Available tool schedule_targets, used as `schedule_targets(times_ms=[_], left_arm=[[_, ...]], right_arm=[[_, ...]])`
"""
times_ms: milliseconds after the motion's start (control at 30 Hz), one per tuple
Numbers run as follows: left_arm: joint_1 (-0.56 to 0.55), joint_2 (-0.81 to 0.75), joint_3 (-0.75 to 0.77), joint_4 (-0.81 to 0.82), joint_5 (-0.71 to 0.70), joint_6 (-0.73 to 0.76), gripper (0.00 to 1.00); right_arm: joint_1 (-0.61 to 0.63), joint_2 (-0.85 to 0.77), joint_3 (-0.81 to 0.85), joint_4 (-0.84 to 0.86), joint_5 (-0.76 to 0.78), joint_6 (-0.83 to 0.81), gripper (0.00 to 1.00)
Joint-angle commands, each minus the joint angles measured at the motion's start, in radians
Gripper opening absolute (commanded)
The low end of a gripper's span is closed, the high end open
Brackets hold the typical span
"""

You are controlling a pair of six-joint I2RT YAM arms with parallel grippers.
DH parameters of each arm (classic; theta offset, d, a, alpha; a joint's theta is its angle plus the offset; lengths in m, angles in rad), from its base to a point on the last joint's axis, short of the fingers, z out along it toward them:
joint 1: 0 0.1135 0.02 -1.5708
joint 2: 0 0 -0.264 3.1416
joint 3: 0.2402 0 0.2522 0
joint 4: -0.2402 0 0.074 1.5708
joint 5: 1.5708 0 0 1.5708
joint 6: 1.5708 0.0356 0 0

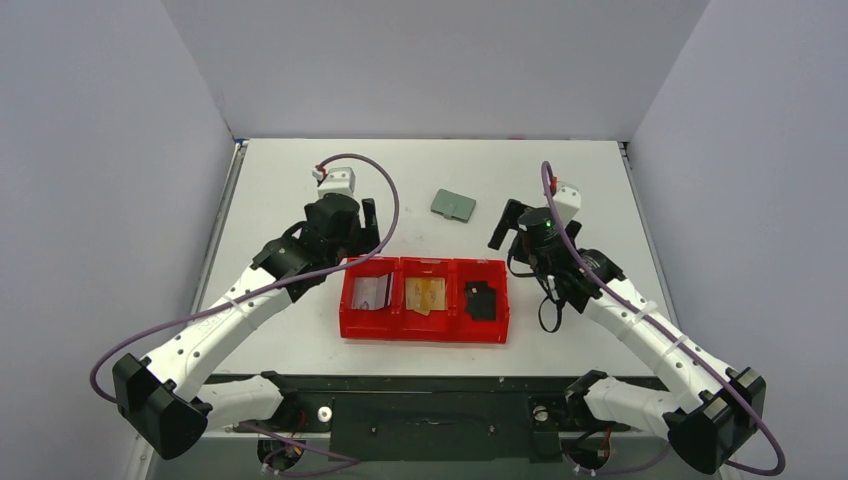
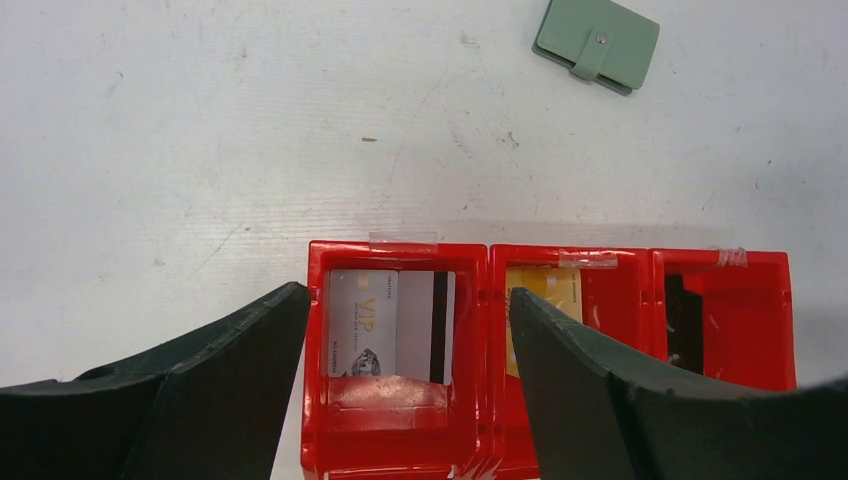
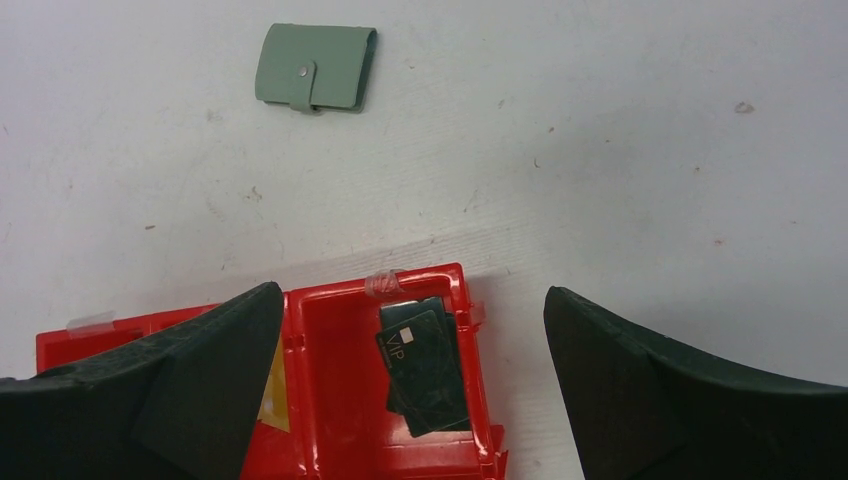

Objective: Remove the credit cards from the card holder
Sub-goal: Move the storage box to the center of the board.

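I see six credit cards (image 1: 425, 294): two silver cards (image 2: 390, 325), two yellow cards (image 2: 550, 285), two dark cards (image 3: 425, 365), one colour per compartment of one red tray (image 1: 420, 331) under both open, empty jaws. One closed card holder (image 1: 454, 204) lies beyond them on a scuffed white worktop (image 1: 300, 180); grey walls (image 1: 420, 60).

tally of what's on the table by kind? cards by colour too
Credit cards: 6 (2 silver cards, 2 gold cards, 2 dark cards)
Card holder: 1
Red tray: 1
Total: 8
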Motion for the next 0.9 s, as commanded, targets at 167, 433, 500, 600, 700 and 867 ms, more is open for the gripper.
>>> schedule_targets(times_ms=[167,433,500,600,700,867], left_arm=[[0.004,0.012,0.061,-0.014,0.019,0.010,0.71],[0.004,0.015,0.059,-0.024,0.028,0.003,0.71],[0.004,0.019,0.059,-0.025,0.030,0.000,0.71],[0.004,0.026,0.061,-0.029,0.033,-0.005,0.71],[0.006,0.034,0.063,-0.028,0.037,-0.013,0.71],[0.015,0.046,0.075,-0.037,0.058,-0.017,0.72]], right_arm=[[-0.087,-0.048,-0.047,-0.076,-0.034,0.038,1.00],[-0.197,-0.108,-0.166,-0.077,-0.183,0.017,1.00],[-0.196,-0.108,-0.198,-0.057,-0.236,0.006,1.00],[-0.166,-0.095,-0.224,-0.018,-0.289,-0.007,1.00],[-0.072,-0.036,-0.218,-0.002,-0.262,-0.004,1.00],[-0.003,0.085,-0.182,0.031,-0.214,0.007,0.99]])
